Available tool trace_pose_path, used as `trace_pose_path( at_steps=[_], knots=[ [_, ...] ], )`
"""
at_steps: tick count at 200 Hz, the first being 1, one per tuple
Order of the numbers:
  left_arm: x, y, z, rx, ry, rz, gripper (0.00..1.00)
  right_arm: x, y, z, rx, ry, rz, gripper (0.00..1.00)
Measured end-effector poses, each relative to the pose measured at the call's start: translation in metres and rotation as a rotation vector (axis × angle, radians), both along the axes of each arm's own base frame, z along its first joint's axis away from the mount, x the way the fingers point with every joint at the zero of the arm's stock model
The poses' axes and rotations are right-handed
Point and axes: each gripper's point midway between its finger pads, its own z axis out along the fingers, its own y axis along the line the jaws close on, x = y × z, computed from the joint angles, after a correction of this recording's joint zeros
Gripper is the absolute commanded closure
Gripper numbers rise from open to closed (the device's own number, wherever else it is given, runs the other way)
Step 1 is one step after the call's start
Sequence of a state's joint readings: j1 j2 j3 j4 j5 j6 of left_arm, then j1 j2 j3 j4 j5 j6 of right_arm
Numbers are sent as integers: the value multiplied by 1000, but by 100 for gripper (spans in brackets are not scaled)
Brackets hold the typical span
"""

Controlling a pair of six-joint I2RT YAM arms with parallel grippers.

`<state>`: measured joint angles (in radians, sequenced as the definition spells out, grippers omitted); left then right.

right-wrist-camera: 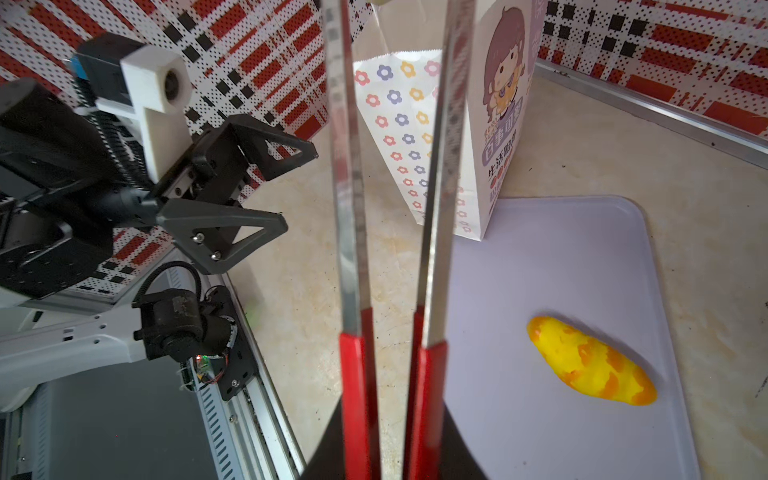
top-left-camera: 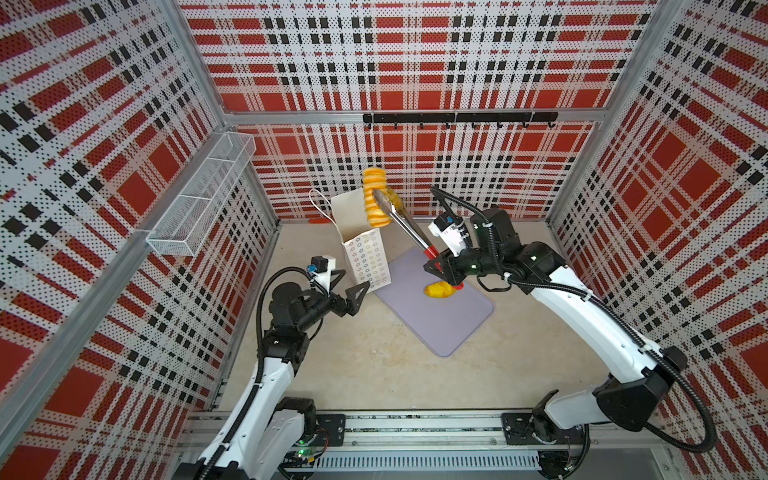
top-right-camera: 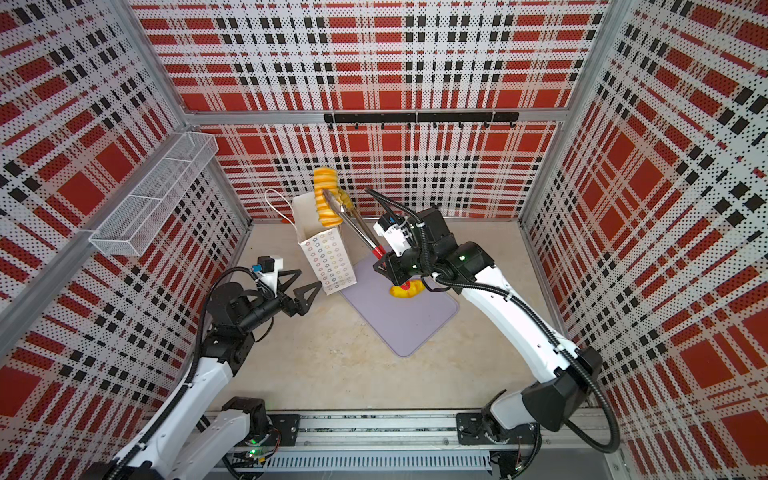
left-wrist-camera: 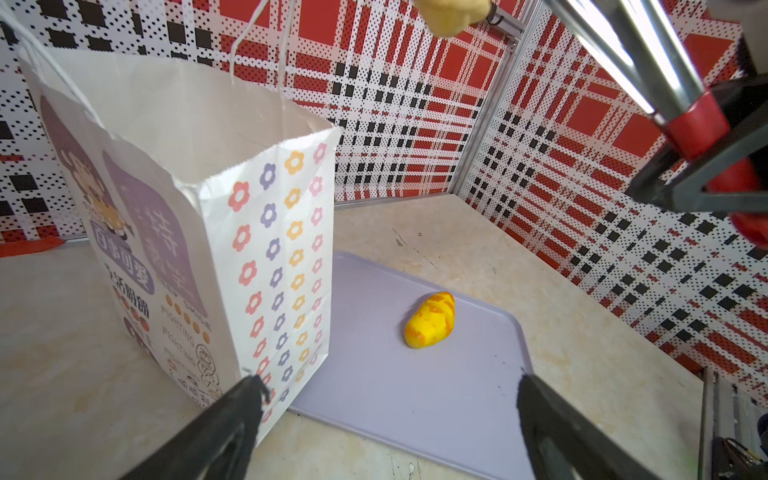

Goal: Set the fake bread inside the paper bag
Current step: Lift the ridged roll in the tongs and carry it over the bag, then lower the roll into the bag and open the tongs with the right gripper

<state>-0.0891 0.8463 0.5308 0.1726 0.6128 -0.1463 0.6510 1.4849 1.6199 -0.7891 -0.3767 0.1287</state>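
a: right gripper (top-left-camera: pixel 442 270) clamped on the red handles of the metal tongs (top-left-camera: pixel 405 226), seen in both top views.
b: and the tongs' tips?
a: pinching a ridged yellow loaf (top-left-camera: pixel 374 199), held on end, high above the open top of the paper bag (top-left-camera: pixel 365 257). whether it hangs squarely over the mouth, cannot tell.
b: the bag?
a: upright on the table (top-left-camera: pixel 374 374), at a corner of the lilac mat (top-left-camera: pixel 440 328), flower-printed narrow side toward the arms.
b: left gripper (top-right-camera: pixel 310 277)?
a: jaws wide apart, holding nothing, raised well off the table by that narrow side. in the left wrist view one finger (left-wrist-camera: pixel 232 419) overlaps the bag's bottom corner; touching or not, unclear.
b: any other bread?
a: one orange-mottled yellow bun (left-wrist-camera: pixel 430 320) lies on the mat, apart from the bag, beneath the right gripper in the top views.
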Motion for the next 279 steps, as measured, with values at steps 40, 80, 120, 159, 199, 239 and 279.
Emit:
trace_pose_path(
  at_steps=[40,80,120,159,199,239,279],
  knots=[
    [0,0,0,-4,3,-3,3,19,18,-30,-69,24,-6,79],
    [1,-1,-2,-6,9,-6,3,34,25,-43,-104,24,-29,79],
    [1,0,-2,-6,10,-4,3,38,35,-41,-111,2,-24,79],
    [1,0,-3,-6,11,-4,3,36,41,-24,-83,-30,-13,79],
    [1,0,-4,-5,13,-4,3,42,46,-14,-63,-60,-18,78],
    [1,0,-4,-6,14,-4,3,57,55,-29,-95,-36,-40,78],
    [1,0,-4,-6,14,-4,3,63,55,-55,-148,29,-77,74]
  ],
)
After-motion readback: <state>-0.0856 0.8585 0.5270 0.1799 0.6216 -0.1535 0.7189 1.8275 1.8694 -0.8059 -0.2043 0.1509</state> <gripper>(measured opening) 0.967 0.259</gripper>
